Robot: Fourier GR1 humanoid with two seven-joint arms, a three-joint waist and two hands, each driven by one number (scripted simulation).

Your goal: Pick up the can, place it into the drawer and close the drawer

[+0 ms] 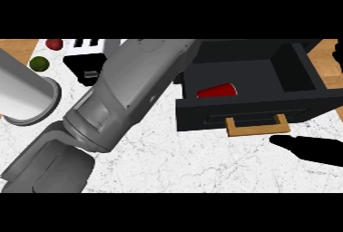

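Red metal can [218,90] lies inside open black drawer [254,86] w/ wooden handle [258,126]; right hand [315,148], fingers straight and holding nothing, at 5 o'clock, likely to push; left hand's fingers hidden, can't tell.

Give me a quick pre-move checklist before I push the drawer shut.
1. Can inside the drawer: ok, the red can lies on the drawer's floor.
2. Drawer open and ready to push: ok, its wooden handle faces the robot.
3. Left hand out of the drawer: cannot tell, the left forearm reaches toward the drawer's left edge and the hand is hidden.
4. Right hand placed to push: ok, it sits just below and right of the handle, not yet touching.
5. Path in front of the drawer: ok, only bare counter there.
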